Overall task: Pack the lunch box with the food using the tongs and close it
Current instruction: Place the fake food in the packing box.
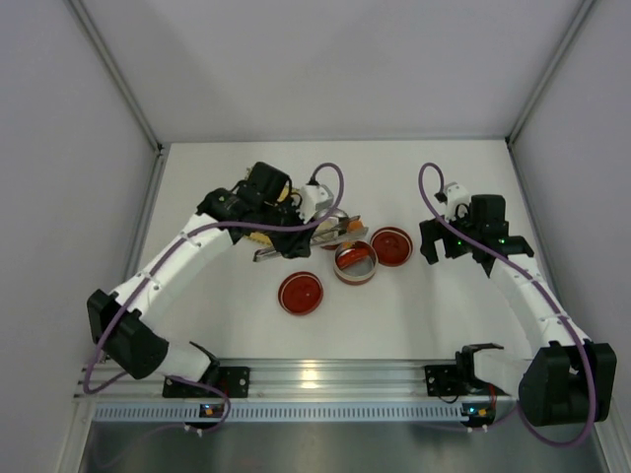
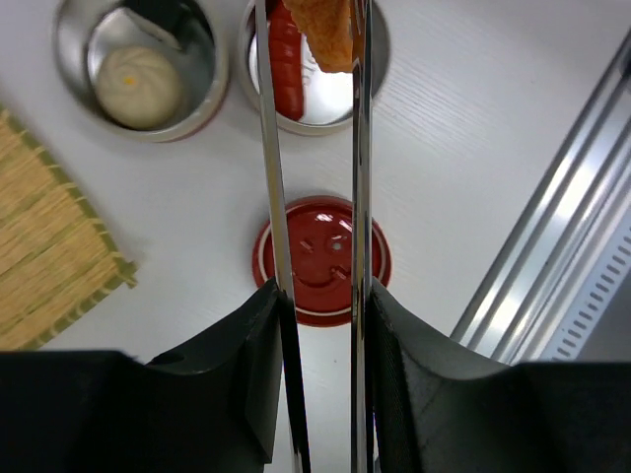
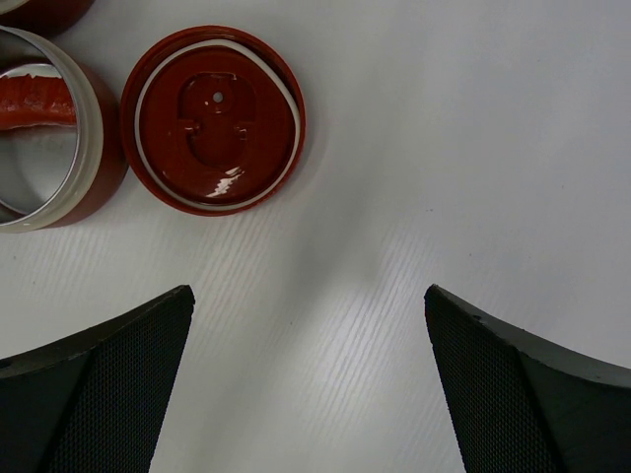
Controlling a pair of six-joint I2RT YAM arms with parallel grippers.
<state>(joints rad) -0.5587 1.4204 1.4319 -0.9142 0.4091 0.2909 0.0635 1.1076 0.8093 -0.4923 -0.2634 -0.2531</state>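
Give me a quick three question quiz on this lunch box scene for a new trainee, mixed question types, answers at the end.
1. True or false: the tongs are pinching an orange food piece.
2. What shares a lunch box tin with the white bun? A) a white-and-dark piece B) a spoon C) a banana
3. Fill in: the right claw is ____.
Key: 1 true; 2 A; 3 open.

- My left arm [image 1: 163, 261] and right arm [image 1: 527, 291]: white links, black joints.
- Purple cables [image 1: 422, 185] loop beside them.
- My right end effector [image 3: 308, 291]: black, mesh-textured fingers [image 3: 108, 394].
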